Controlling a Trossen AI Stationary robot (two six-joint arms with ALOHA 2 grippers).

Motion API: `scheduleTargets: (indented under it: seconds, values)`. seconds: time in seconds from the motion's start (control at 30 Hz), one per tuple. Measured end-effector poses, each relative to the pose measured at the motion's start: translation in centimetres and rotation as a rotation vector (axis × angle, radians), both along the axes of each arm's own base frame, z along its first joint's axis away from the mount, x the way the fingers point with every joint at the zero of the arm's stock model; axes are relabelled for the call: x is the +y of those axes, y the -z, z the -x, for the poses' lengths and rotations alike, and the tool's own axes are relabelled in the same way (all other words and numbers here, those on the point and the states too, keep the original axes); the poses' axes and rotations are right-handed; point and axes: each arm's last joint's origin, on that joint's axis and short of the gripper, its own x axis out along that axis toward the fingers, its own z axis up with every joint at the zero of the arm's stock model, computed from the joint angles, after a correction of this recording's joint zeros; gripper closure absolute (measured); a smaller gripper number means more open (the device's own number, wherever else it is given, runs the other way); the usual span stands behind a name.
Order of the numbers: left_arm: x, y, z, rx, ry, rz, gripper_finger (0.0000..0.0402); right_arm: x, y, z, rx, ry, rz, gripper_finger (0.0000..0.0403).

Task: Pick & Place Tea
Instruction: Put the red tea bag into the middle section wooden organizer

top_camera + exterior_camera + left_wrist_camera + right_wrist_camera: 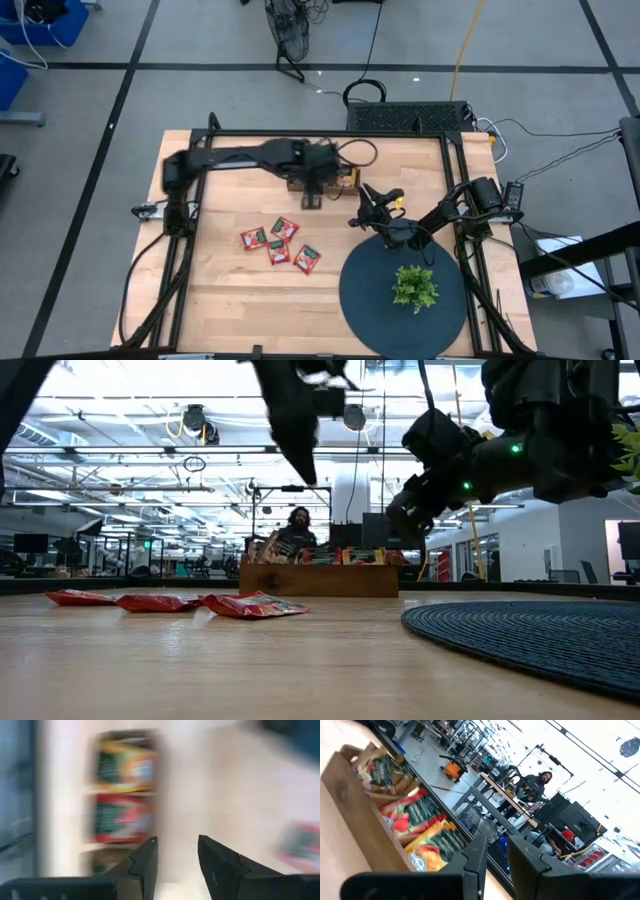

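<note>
Hovering over wooden tray [322, 183], left tool [176, 851] spread, apparently empty, right tool's [496, 854] spread unclear.

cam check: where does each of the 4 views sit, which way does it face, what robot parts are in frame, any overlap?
High: overhead, straight down; both arms, left gripper over the wooden tray, right gripper near the round mat.
Low: table height, looking across; tea sachets, tray, arms hanging in from above.
Left wrist: down past its own open fingers at the tray compartments.
Right wrist: past its own fingers at the tray and room, a person beyond.
Shared: the tray shows in all four.
</note>
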Motion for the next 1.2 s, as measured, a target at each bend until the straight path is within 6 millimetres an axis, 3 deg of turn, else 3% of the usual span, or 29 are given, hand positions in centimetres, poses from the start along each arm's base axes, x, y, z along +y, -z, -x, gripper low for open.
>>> scheduleTargets:
  seconds: [0.13, 0.23, 0.47, 0.6, 0.87, 1.2]
  values:
    - [-2.7, -1.5, 3.9, -0.061, 0.161, 0.285, 0.0272, 0.1, 0.2, 0.5, -0.018, -0.006, -0.009, 0.0342]
    - [-4.5, -0.3, 7.2, -0.003, 0.142, 0.437, 0.0277, 0.4, 0.3, 0.7, -0.015, -0.022, -0.008, 0.0342]
    - [-7.3, 5.8, 14.5, 0.218, -0.439, 0.426, 0.0255, 0.8, 0.3, 0.7, -0.047, -0.066, -0.023, 0.0342]
    - [-9.0, 8.9, 17.3, 0.278, -0.533, 0.347, 0.0227, 0.9, 0.3, 0.6, -0.066, -0.099, -0.031, 0.0342]
    - [-10.4, 13.3, 19.2, 0.269, -0.482, 0.343, 0.0157, 0.9, 0.3, 0.5, -0.070, -0.148, -0.029, 0.0342]
    - [-10.3, 13.5, 19.0, 0.238, -0.328, 0.263, 0.0089, 0.9, 0.3, 0.5, -0.070, -0.147, -0.029, 0.0342]
